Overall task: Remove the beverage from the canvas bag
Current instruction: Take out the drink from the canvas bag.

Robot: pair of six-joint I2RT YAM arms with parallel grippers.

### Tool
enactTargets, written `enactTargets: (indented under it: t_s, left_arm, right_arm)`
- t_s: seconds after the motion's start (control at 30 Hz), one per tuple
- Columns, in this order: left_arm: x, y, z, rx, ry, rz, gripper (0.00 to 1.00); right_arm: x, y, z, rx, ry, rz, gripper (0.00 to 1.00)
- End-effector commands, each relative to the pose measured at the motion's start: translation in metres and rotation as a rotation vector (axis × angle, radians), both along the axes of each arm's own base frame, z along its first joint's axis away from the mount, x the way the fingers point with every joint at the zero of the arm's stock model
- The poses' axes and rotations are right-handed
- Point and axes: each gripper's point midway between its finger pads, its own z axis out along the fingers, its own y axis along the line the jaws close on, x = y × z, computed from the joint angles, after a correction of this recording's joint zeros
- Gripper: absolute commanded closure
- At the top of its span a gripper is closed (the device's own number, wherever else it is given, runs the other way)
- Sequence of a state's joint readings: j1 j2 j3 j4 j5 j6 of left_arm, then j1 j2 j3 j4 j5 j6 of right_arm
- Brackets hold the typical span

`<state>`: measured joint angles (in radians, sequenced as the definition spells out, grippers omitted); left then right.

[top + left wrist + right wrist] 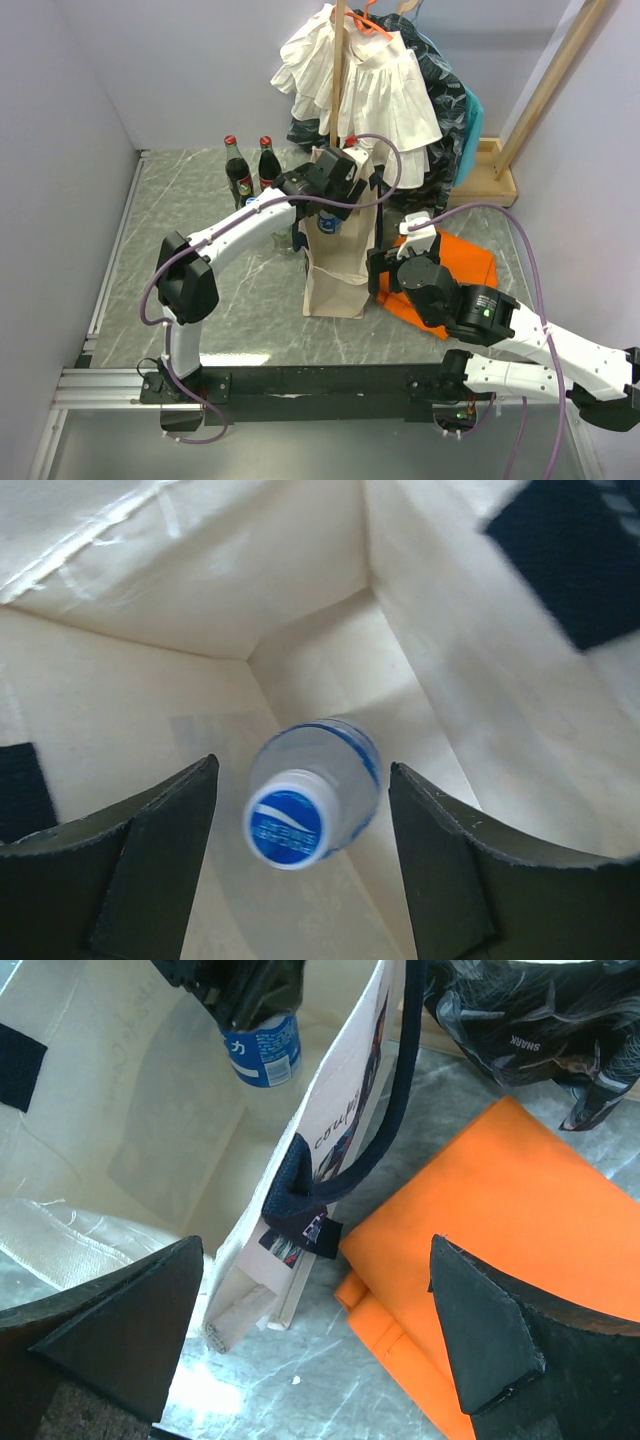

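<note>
The left gripper (pixel 303 780) reaches down into the mouth of the canvas bag (pixel 480 680). Its two dark fingers stand well apart and grip nothing. Between them is the beverage bottle (pixel 300 815), clear plastic with a blue cap and a blue label band. A strip of cream bag wall shows on each side of the bottle, so neither finger touches it.

The bottle lies directly ahead of the gripper, deeper in the bag. Its cap points back up toward the wrist, and its body slants away toward a bottom corner. Its long axis runs nearly along the gripper's line of reach, tipped a little to one side. The left arm is clearly the nearer one. To take hold, it probably needs only to close on the neck or shoulder.

Canvas walls surround the gripper on every side, so the likely way out is straight up through the mouth.

The right gripper (pixel 315 1250) hovers outside the bag's right wall, open wide and empty. Below it, a navy handle (pixel 395 1110) droops down the wall, and a folded orange cloth (pixel 520 1220) lies flat on the counter (pixel 200 200).

Two dark bottles (pixel 240 175) with red caps stand to the far left of the bag. White garments (pixel 355 80) hang from a wooden stand just behind the bag and could brush a rising arm.
</note>
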<state>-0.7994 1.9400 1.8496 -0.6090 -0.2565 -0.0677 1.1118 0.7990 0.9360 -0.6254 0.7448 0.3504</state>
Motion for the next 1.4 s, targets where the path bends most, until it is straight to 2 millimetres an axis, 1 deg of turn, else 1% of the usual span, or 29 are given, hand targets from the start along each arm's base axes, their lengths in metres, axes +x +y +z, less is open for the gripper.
enactTargets:
  t_s: [0.0,0.03,0.1,0.13,0.2,0.27,0.3,0.33,0.37,0.4,0.43,0.47,0.5,0.57,0.6,0.63,0.67,0.7,0.8,0.83,0.87,0.97,1.07,1.17,1.3,1.37]
  left_arm:
    - [0.01,0.013,0.027,-0.093,-0.03,0.062,0.26]
    - [0.008,0.011,0.028,-0.116,-0.01,0.043,0.26]
    - [0.009,0.014,0.03,-0.141,-0.003,0.047,0.28]
    - [0.008,0.015,0.03,-0.137,0.001,0.043,0.31]
    - [0.006,0.015,0.026,-0.131,0.013,0.039,0.32]
    - [0.005,0.015,0.023,-0.134,0.021,0.031,0.35]
    - [0.004,0.014,0.025,-0.144,0.018,0.021,0.38]
    - [0.003,0.013,0.025,-0.147,0.023,0.015,0.44]
    - [0.001,0.01,0.025,-0.157,0.031,0.002,0.46]
    - [0.0,0.01,0.026,-0.158,0.036,-0.001,0.47]
    - [-0.001,0.01,0.027,-0.157,0.042,-0.004,0.51]
    - [-0.001,0.011,0.027,-0.155,0.045,0.001,0.53]
    - [-0.002,0.012,0.029,-0.153,0.044,0.0,0.53]
    - [-0.004,0.013,0.032,-0.156,0.048,0.001,0.49]
    - [-0.006,0.014,0.036,-0.161,0.044,0.0,0.46]
    - [-0.007,0.014,0.036,-0.161,0.048,0.0,0.4]
    - [-0.008,0.015,0.035,-0.159,0.051,-0.001,0.38]
    - [-0.007,0.017,0.036,-0.156,0.05,0.004,0.32]
    - [-0.009,0.019,0.035,-0.146,0.058,0.01,0.24]
    - [-0.009,0.019,0.033,-0.14,0.061,0.012,0.25]
    - [-0.009,0.02,0.035,-0.143,0.054,0.01,0.25]
    - [-0.011,0.019,0.029,-0.136,0.072,0.005,0.28]
    - [-0.012,0.017,0.027,-0.139,0.079,-0.003,0.32]
    - [-0.012,0.015,0.029,-0.147,0.079,-0.013,0.41]
    - [-0.011,0.012,0.029,-0.157,0.076,-0.022,0.41]
    - [-0.01,0.011,0.026,-0.149,0.082,-0.024,0.41]
  right_arm:
    - [0.002,-0.006,0.02,0.051,-0.038,-0.031,0.0]
    - [0.002,-0.006,0.019,0.05,-0.038,-0.032,0.0]
    - [0.002,-0.007,0.017,0.042,-0.033,-0.036,0.0]
    - [0.002,-0.006,0.016,0.04,-0.031,-0.035,0.0]
    - [0.002,-0.007,0.014,0.038,-0.028,-0.036,0.0]
    - [0.002,-0.007,0.013,0.044,-0.029,-0.037,0.0]
    - [0.002,-0.007,0.012,0.041,-0.029,-0.036,0.0]
    - [0.002,-0.006,0.012,0.04,-0.03,-0.035,0.0]
    - [0.002,-0.005,0.012,0.043,-0.028,-0.035,0.0]
    - [0.002,-0.006,0.011,0.037,-0.026,-0.035,0.0]
    - [0.002,-0.006,0.011,0.036,-0.025,-0.035,0.0]
    - [0.002,-0.006,0.01,0.034,-0.023,-0.034,0.0]
    - [0.002,-0.006,0.011,0.036,-0.024,-0.036,0.0]
    - [0.002,-0.005,0.009,0.034,-0.021,-0.033,0.0]
    - [0.002,-0.005,0.009,0.034,-0.021,-0.032,0.0]
    - [0.002,-0.005,0.009,0.036,-0.021,-0.032,0.0]
    - [0.002,-0.004,0.008,0.034,-0.02,-0.03,0.0]
    - [0.002,-0.004,0.008,0.036,-0.02,-0.029,0.0]
    - [0.002,-0.002,0.007,0.033,-0.016,-0.025,0.0]
    - [0.002,-0.002,0.006,0.031,-0.015,-0.027,0.0]
    - [0.002,-0.002,0.006,0.03,-0.014,-0.027,0.0]
    - [0.002,-0.002,0.006,0.027,-0.012,-0.029,0.0]
    - [0.002,-0.003,0.005,0.026,-0.013,-0.03,0.0]
    - [0.002,-0.003,0.006,0.028,-0.014,-0.032,0.0]
    - [0.003,-0.002,0.005,0.025,-0.011,-0.032,0.0]
    - [0.003,-0.002,0.004,0.022,-0.01,-0.032,0.0]
